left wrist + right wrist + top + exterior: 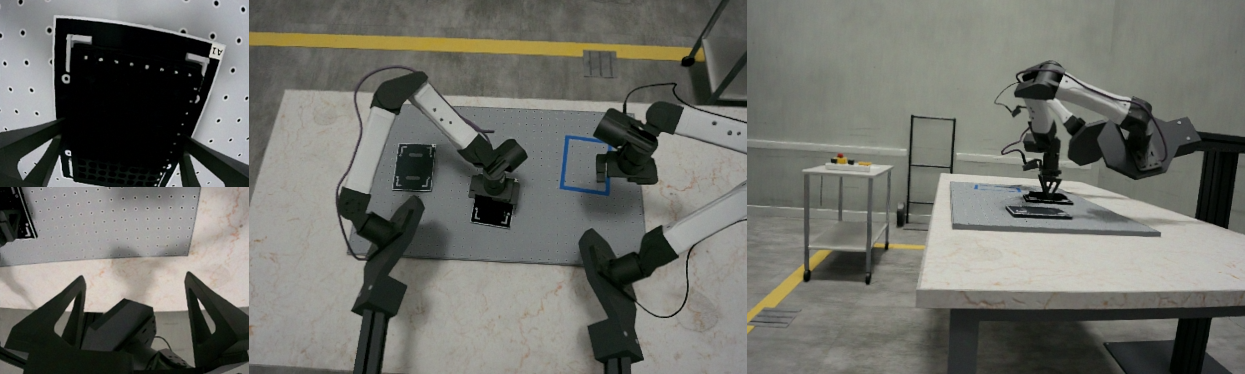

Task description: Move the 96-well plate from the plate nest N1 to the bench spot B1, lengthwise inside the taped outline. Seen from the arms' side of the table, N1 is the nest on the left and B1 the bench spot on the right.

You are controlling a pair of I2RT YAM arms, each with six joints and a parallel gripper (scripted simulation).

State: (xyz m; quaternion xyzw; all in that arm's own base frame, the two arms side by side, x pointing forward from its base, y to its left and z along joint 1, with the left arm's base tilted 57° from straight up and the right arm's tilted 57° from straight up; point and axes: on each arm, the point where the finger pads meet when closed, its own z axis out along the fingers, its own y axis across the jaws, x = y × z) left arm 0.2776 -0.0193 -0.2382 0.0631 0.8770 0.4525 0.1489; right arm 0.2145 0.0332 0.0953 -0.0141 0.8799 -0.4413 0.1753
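Observation:
The black 96-well plate point(492, 207) point(125, 104) sits in the middle nest point(490, 225) point(125, 31), between its pale corner brackets. A row of wells shows near the bottom of the left wrist view. The left gripper point(123, 130) point(1050, 193) is open over the plate, a finger at each long side. Whether the fingers touch it cannot be told. The far-left nest point(414, 167) point(1038, 212) shows its bare base with two slots. The blue taped outline point(564, 165) lies on the right. The right gripper point(134, 275) point(626, 172) is open and empty, above the outline's right side.
The grey perforated board point(534, 240) point(987, 220) carries both nests and the outline. The right arm's wrist hides the outline's upper right corner. The left forearm point(444, 117) crosses above the board between the two nests. A wheeled cart point(847, 170) stands beyond the table.

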